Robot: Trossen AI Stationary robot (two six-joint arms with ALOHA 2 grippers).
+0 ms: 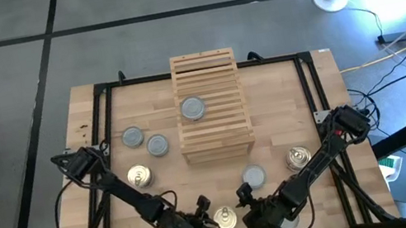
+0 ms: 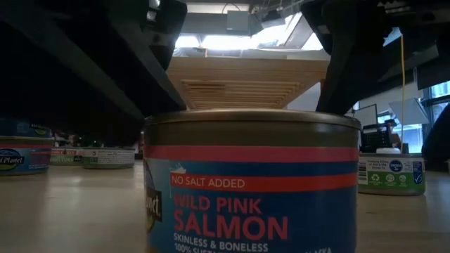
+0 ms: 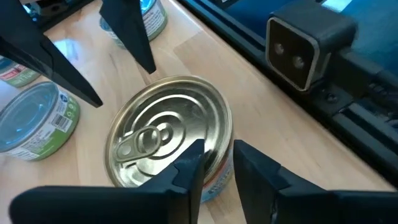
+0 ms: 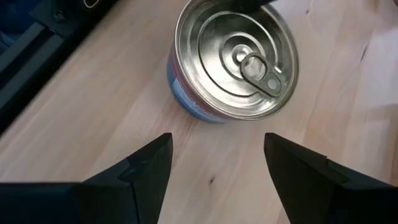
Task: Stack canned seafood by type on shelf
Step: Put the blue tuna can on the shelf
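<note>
Showing eight tins and one slatted shelf point(image 1: 210, 104) on the wooden surface point(image 1: 286, 108). Five tins have grey tops: one point(image 1: 193, 109) rests on the shelf slats, two point(image 1: 132, 136) point(image 1: 157, 145) lie side by side left of the shelf, one point(image 1: 253, 176) lies just below the shelf's right corner, and one is partly hidden under the right arm. Three tins have golden ring-pull tops: one point(image 1: 139, 176) at the left, one point(image 1: 298, 157) at the right, and one point(image 1: 226, 218) at the near edge between the two arms — the same tin whose salmon label point(image 2: 251, 184) fills the low view.

Left gripper point(image 3: 217, 168) sits at the rim of this near golden tin point(image 3: 168, 134); its fingers point(image 3: 186, 171) stand close together, one over the lid and one outside the wall, with the rim between them, though a firm pinch cannot be confirmed. Right gripper point(image 4: 217, 163) hovers just beside the same tin point(image 4: 236, 59), its fingers point(image 4: 149, 165) spread wide and clear of the tin.
</note>
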